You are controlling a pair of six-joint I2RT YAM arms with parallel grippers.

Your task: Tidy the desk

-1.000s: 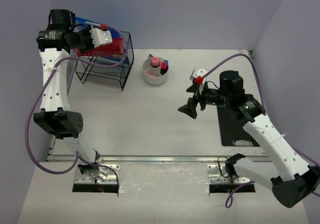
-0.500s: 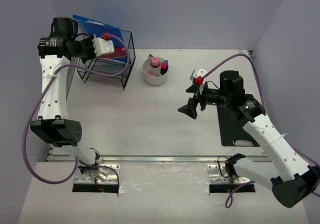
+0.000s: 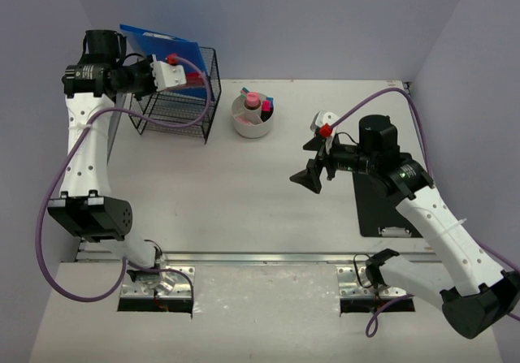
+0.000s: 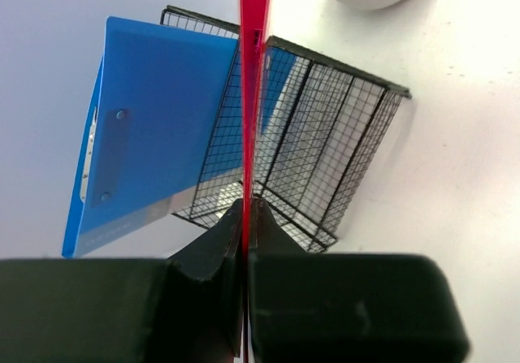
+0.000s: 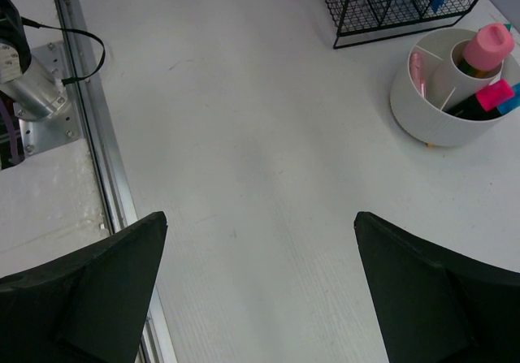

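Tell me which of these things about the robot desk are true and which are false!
1. The left jaws are shut on a thin red folder. True.
2. The right jaws are holding the round white plastic pen pot. False: they are wide open and empty above the off-white desk. The pot stands apart from them.
3. A blue plastic folder leans in the black wire basket. True.
4. The flat black rectangular pad lies inside the wire basket. False: the pad lies on the desk under the right arm, far from the basket.
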